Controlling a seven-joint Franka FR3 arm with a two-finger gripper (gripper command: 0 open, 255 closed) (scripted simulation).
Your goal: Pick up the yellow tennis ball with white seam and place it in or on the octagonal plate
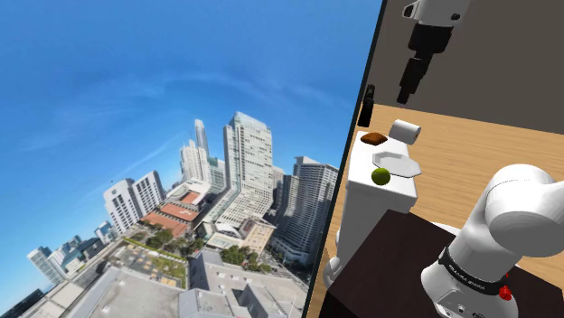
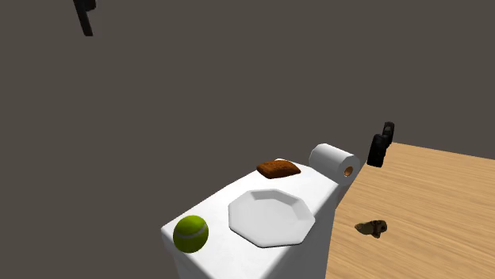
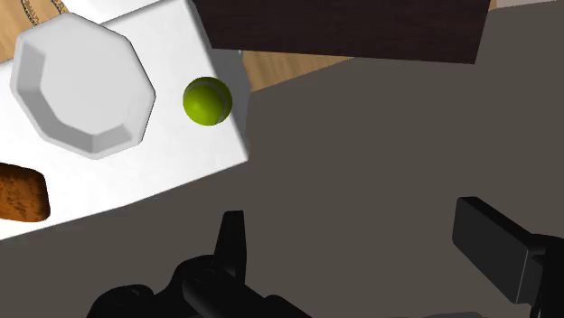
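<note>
Since the fingers (image 3: 230, 242) stand wide apart with nothing between them, the gripper (image 3: 361, 248) is ready as it is; your work now is the approach. It hangs high and off to one side of the white table (image 2: 226, 252), well apart from everything on it, so I judge the reach has hardly begun.

Nearest the stand (image 1: 389, 262), at the table's end and close to a corner, sits the tennis ball (image 3: 207, 100), yellow-green with a pale seam. Bring the gripper over it first, then come straight down so the fingers straddle the ball's widest part. A slanting descent could nudge it, and a ball this near the edge would likely roll off. Close gently and evenly, since a round thing tends to squirt out of an off-centre pinch.

Just beyond the ball, near but not touching, lies the white octagonal plate (image 3: 81, 81), bare, so the carry should be short: lift only enough to pass its rim. Farther along sit a brown block (image 2: 278, 168) and a white paper roll (image 2: 333, 162); keep away from both.
</note>
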